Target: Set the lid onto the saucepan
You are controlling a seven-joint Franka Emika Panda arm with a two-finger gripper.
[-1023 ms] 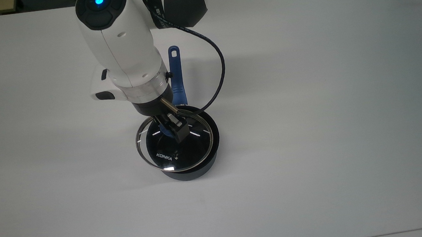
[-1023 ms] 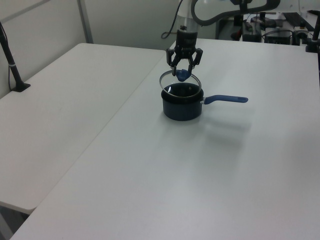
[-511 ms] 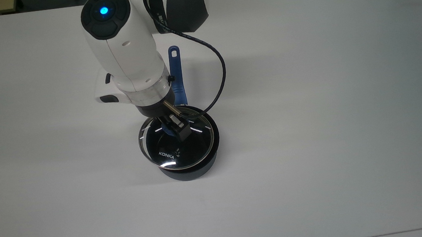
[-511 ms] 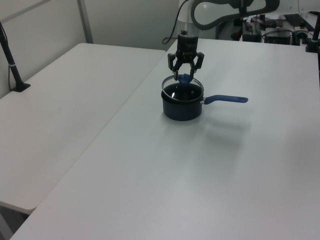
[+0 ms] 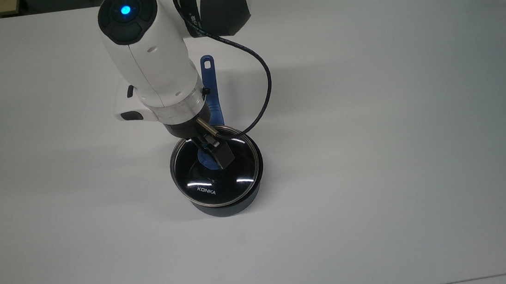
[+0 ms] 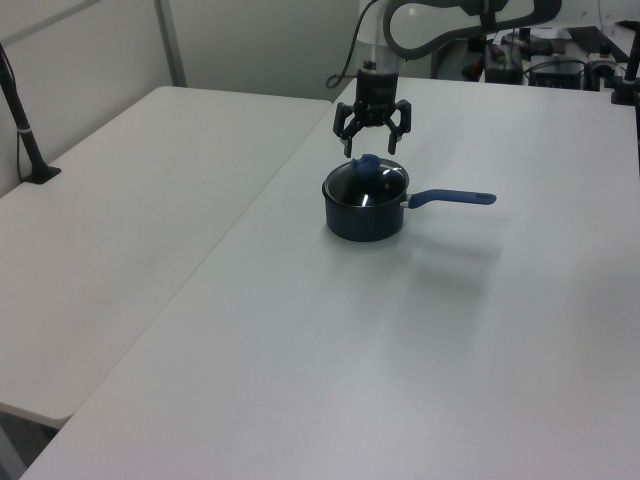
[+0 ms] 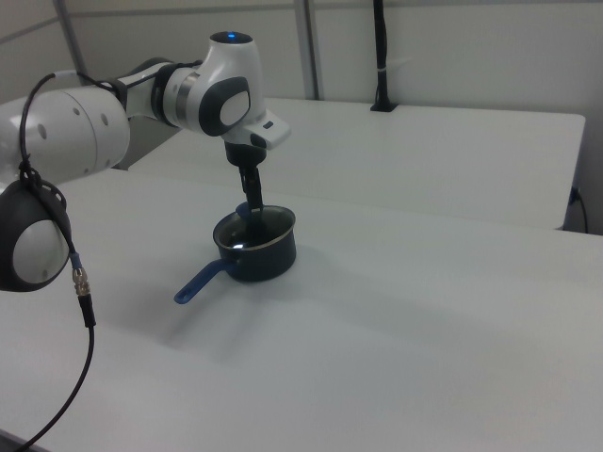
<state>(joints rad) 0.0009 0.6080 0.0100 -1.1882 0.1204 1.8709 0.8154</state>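
One step left: retreat.
The round clear glass lid [image 5: 215, 171] sits on the dark blue saucepan [image 6: 365, 213], handle at 12 o'clock in the top view; spread gripper [image 6: 369, 146] hovers above.

A white table [image 5: 374, 149] [image 6: 450, 360] [image 7: 405, 348] is seen, and the saucepan [image 5: 222, 205] [image 6: 365, 215] [image 7: 259, 256] is stood directly on it — upright, with its long blue handle [image 5: 210, 88] [image 6: 455, 198] [image 7: 200, 282] held level just above the tabletop. Beside this table, on the left view's left of the saucepan, a second white table [image 6: 130, 220] is set against it — a narrow seam is seen between them. Well away from the saucepan, at the second table's far edge, a black post [image 6: 25, 135] [image 7: 380, 56] is clamped.
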